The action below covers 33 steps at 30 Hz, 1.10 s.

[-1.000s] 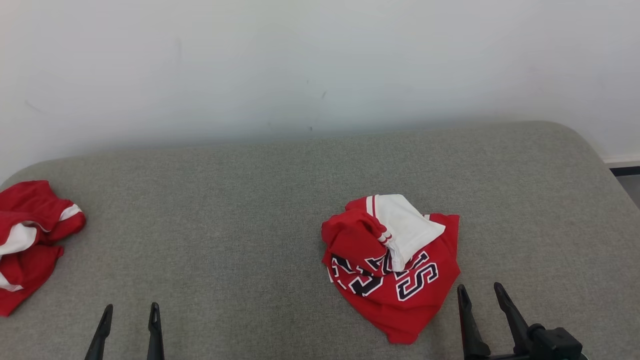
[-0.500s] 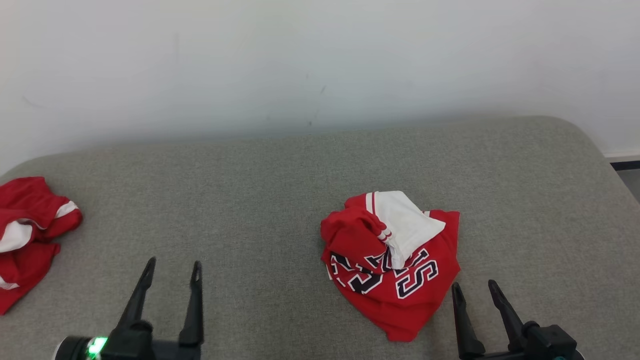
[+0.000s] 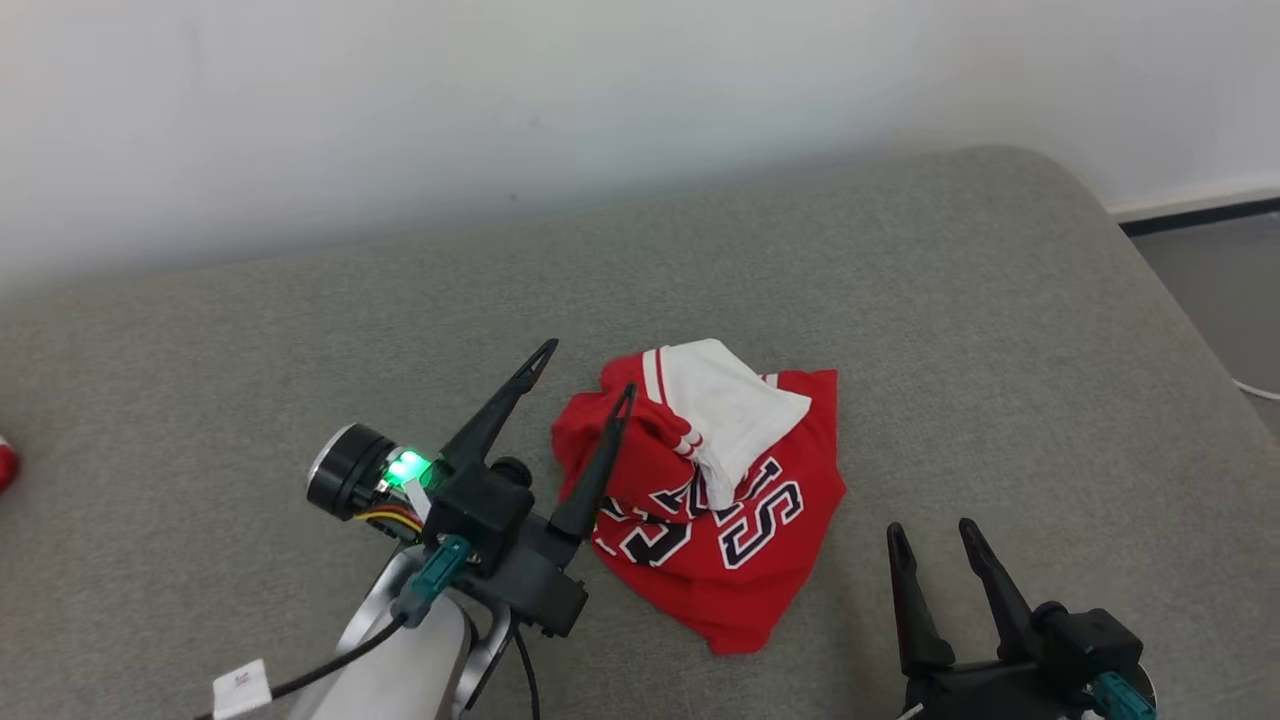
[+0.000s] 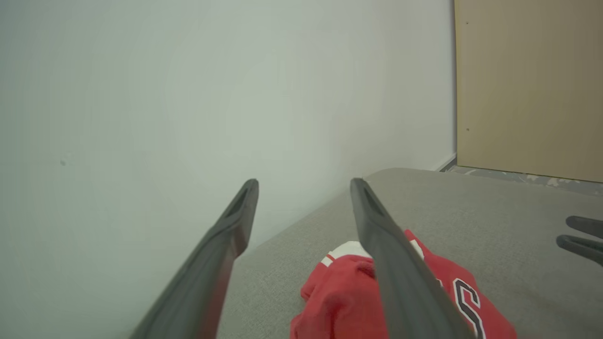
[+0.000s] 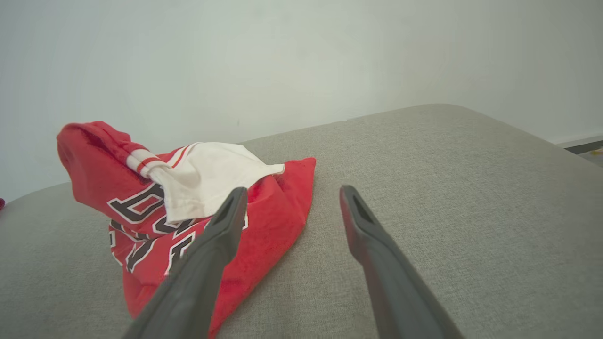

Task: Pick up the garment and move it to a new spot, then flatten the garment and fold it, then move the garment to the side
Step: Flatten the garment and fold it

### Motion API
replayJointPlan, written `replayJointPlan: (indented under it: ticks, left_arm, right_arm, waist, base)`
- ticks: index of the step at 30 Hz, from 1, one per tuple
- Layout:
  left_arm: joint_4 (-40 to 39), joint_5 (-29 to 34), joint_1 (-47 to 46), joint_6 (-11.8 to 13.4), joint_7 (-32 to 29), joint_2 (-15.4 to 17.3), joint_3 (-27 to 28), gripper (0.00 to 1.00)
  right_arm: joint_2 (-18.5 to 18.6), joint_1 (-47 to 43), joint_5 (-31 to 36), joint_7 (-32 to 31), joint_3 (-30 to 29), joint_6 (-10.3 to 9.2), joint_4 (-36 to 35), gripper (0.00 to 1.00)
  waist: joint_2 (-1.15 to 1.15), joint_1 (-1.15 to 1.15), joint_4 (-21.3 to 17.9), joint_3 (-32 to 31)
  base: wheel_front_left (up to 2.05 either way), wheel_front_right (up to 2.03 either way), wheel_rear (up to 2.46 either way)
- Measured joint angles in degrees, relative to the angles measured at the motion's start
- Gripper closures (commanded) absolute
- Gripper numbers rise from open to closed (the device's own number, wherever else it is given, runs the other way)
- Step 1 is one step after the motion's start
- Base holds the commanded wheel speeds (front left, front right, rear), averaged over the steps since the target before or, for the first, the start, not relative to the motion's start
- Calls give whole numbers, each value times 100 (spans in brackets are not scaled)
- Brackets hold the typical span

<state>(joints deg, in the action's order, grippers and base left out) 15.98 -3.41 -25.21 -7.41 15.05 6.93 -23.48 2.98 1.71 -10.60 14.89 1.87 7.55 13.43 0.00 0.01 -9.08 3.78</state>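
Observation:
A crumpled red and white garment [image 3: 720, 500] with dark lettering lies on the grey cushion [image 3: 900, 300], right of centre. My left gripper [image 3: 585, 368] is open and raised, its fingers spread at the garment's left edge, one finger in front of the red cloth. From the left wrist the garment [image 4: 344, 296] sits low between and right of the fingers. My right gripper [image 3: 930, 535] is open near the garment's lower right corner, apart from it. In the right wrist view the garment [image 5: 198, 188] lies left of the open fingers.
A white wall [image 3: 500, 100] runs behind the cushion. The cushion's rounded right edge drops to the floor [image 3: 1220, 270]. A scrap of another red garment [image 3: 5, 465] shows at the far left edge. A tan panel [image 4: 527, 84] stands beyond the cushion.
The head camera has turned right, shifting the scene left. My left arm has risen and swung right, up to the garment's left side. The right gripper has hardly moved.

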Motion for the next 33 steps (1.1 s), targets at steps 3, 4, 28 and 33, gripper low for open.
replayJointPlan:
  ticks: [3,4,28,33]
  left_arm:
    - [431,-81,-315,0,0,86,-291,0]
    - [605,-148,-415,0,0,124,-376,0]
    - [1883,-947,-1184,110,-1,25,-1005,100]
    - [1173,-1009,-844,331,0,57,-666,100]
  right_arm:
    - [1,77,-55,2,11,0,58,0]
    - [0,101,-86,3,21,0,70,0]
    - [0,79,-127,9,-89,0,-67,0]
    - [-1,-4,-118,9,-93,0,-76,0]
  waist:
    - [0,0,-200,131]
    - [0,0,-268,174]
    - [0,-1,-439,385]
    - [0,-1,-116,292]
  base:
    - [0,0,0]
    - [0,0,0]
    - [0,0,0]
    - [0,0,0]
